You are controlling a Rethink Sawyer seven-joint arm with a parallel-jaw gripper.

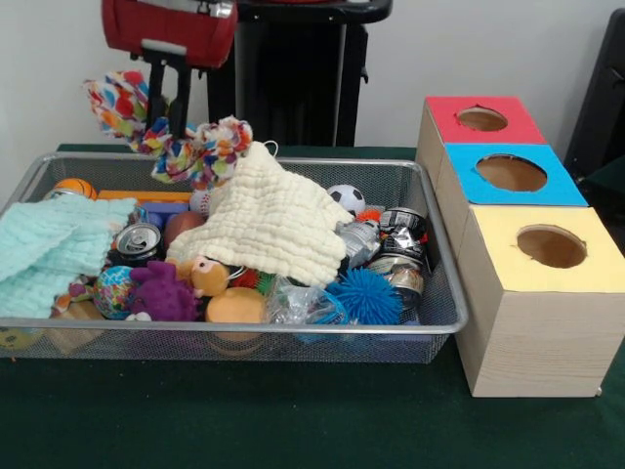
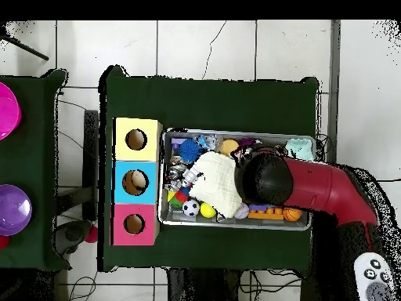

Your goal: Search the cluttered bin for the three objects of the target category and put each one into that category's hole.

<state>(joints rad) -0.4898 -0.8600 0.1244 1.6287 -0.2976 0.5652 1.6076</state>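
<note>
The wire mesh bin [image 1: 244,330] lies on the green table and is full of clutter. My gripper [image 1: 168,122] hangs above the bin's far left part, shut on bright multicolour patterned fabric scraps [image 1: 200,149]. One end, white with coloured dots [image 1: 117,103], sticks up left of the gripper in the front view; the rest droops toward the cream cloth. The yellow-topped box with its round hole [image 1: 552,246] stands nearest the camera, right of the bin. In the overhead view the arm [image 2: 266,179] hides the gripper and the scraps; the bin's rim [image 2: 235,132] and the yellow box's hole [image 2: 135,139] show.
A cream waffle cloth [image 1: 278,220] and a mint cloth [image 1: 49,249] lie in the bin among a soda can [image 1: 139,239], a purple plush [image 1: 161,291], a blue spiky ball [image 1: 369,295] and crushed cans [image 1: 400,234]. The blue-topped box [image 1: 511,173] and red-topped box [image 1: 481,119] stand behind the yellow one.
</note>
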